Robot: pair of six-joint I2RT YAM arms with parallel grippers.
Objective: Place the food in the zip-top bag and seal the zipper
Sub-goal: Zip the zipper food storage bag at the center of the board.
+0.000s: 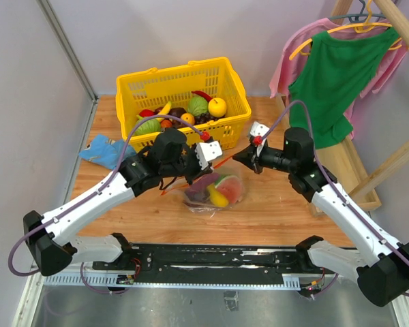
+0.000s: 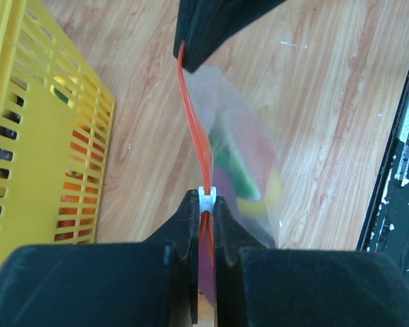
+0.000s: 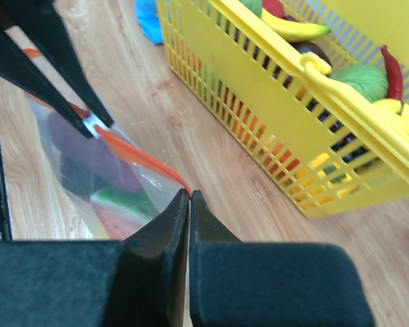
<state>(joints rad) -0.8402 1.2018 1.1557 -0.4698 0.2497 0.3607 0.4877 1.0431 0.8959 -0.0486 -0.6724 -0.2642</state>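
The clear zip-top bag (image 1: 215, 192) hangs between my two grippers just above the wooden table. Inside it are the watermelon slice (image 1: 226, 184), a yellow fruit (image 1: 218, 197) and a dark purple piece (image 1: 203, 184). My left gripper (image 2: 206, 197) is shut on the white slider tab (image 2: 206, 198) of the red-orange zipper (image 2: 194, 129). My right gripper (image 3: 189, 194) is shut on the zipper's far end (image 3: 184, 185). The zipper strip (image 3: 133, 153) runs taut between them. The watermelon (image 3: 119, 208) shows through the plastic in the right wrist view.
The yellow lattice basket (image 1: 238, 88) with a green cabbage (image 1: 198, 105), a banana and other toy food stands just behind the bag. A blue cloth (image 1: 102, 150) lies at the left. Green and pink clothes (image 1: 334, 75) hang on a wooden rack at the right.
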